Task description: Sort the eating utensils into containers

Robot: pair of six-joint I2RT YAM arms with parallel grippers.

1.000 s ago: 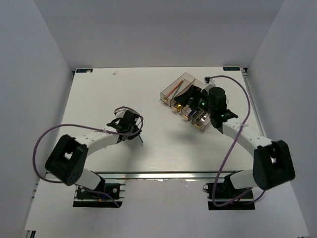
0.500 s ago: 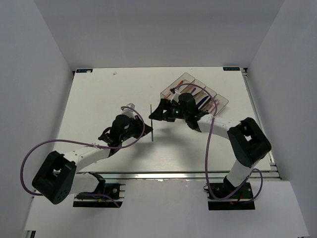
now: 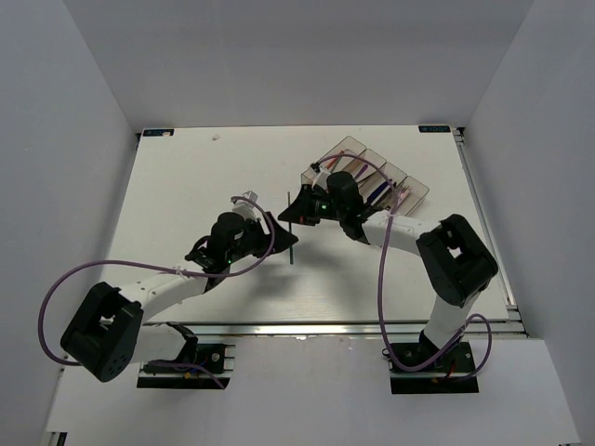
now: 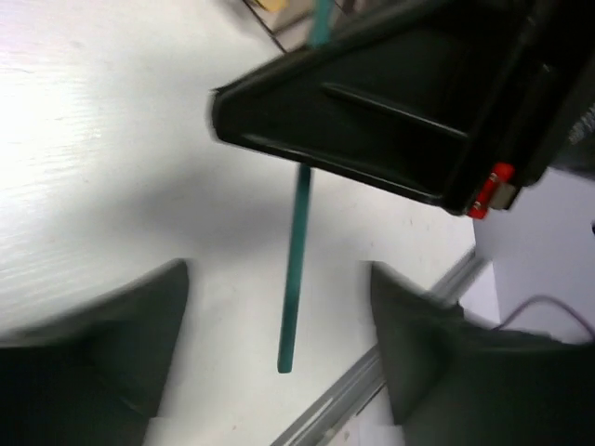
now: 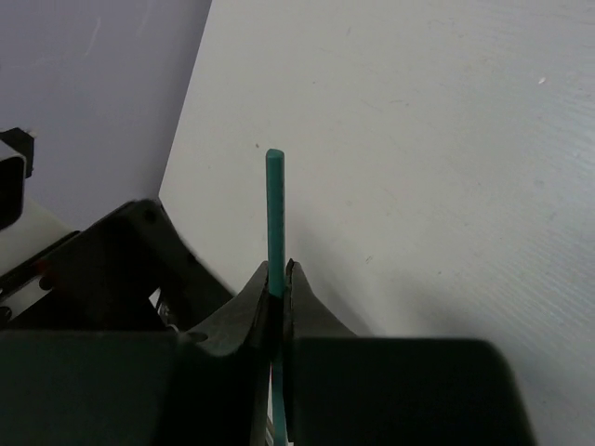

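Note:
A green chopstick (image 3: 290,243) is held nearly level over the table's middle, clear of the surface. My right gripper (image 5: 277,269) is shut on it, and the chopstick's (image 5: 275,204) free end pokes out beyond the fingertips. My left gripper (image 4: 277,268) is open, its fingers standing apart on either side of the chopstick (image 4: 296,269) without touching it. From above, the two grippers meet tip to tip, left gripper (image 3: 268,237) and right gripper (image 3: 294,216). The containers (image 3: 349,144) sit at the back right with several utensils (image 3: 383,190) inside, partly hidden by the right arm.
White walls enclose the table on three sides. An aluminium rail (image 3: 307,327) runs along the near edge and shows again as the rail (image 4: 372,381) in the left wrist view. Purple cables (image 3: 93,265) loop beside both arms.
The right arm swung from over the containers to the table's middle and shut on the green chopstick. The left gripper, which carried the chopstick there, opened and let it go.

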